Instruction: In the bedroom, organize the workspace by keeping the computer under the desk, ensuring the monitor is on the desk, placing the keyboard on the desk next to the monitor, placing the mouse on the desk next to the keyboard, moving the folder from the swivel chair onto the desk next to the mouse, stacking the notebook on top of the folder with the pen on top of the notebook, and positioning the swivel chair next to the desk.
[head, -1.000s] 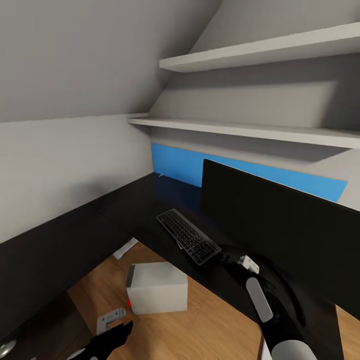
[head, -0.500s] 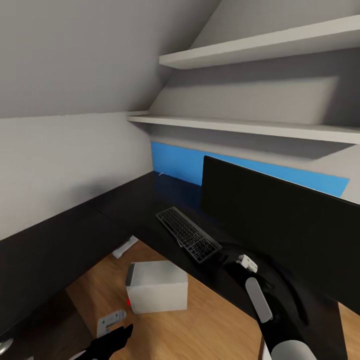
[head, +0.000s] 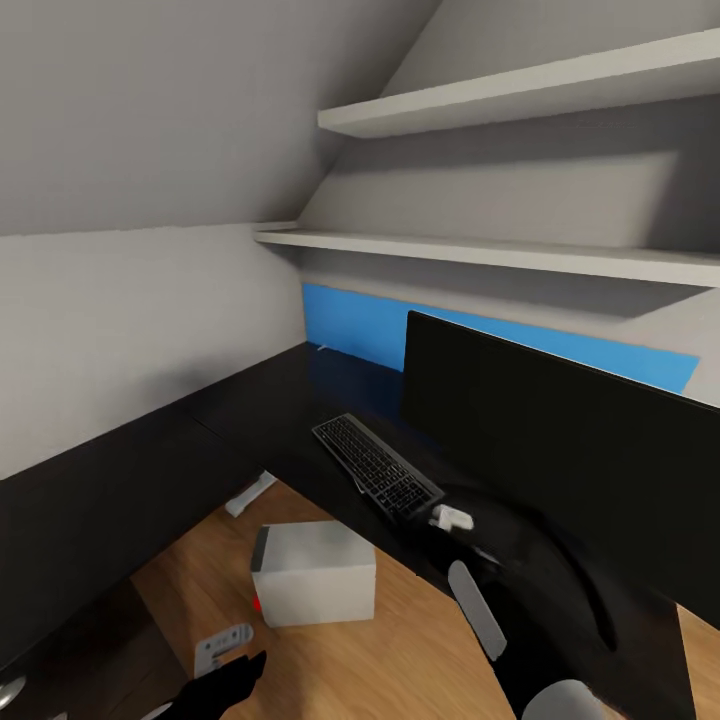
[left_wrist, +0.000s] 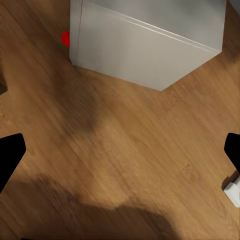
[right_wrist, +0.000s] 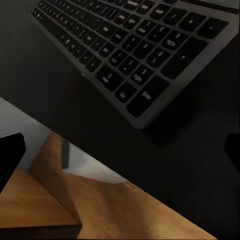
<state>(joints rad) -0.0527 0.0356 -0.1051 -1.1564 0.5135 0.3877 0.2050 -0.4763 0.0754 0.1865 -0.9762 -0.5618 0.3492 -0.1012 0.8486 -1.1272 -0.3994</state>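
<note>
Right arm (head: 478, 610) reaches over the black table's (head: 300, 420) front edge, jaws apart just beside the keyboard's (head: 377, 470) near corner. Left jaws, also apart, hang over open wooden floor (left_wrist: 125, 165) near the computer (head: 314, 574) below the table.

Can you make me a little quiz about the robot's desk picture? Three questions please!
1. True or false: the keyboard lies on the desk.
2. Where is the computer? A) on a shelf B) on the wooden floor C) on the desk
3. Fill in: the monitor screen is coloured ____.

Key: 1 true. 2 B. 3 black.
</note>
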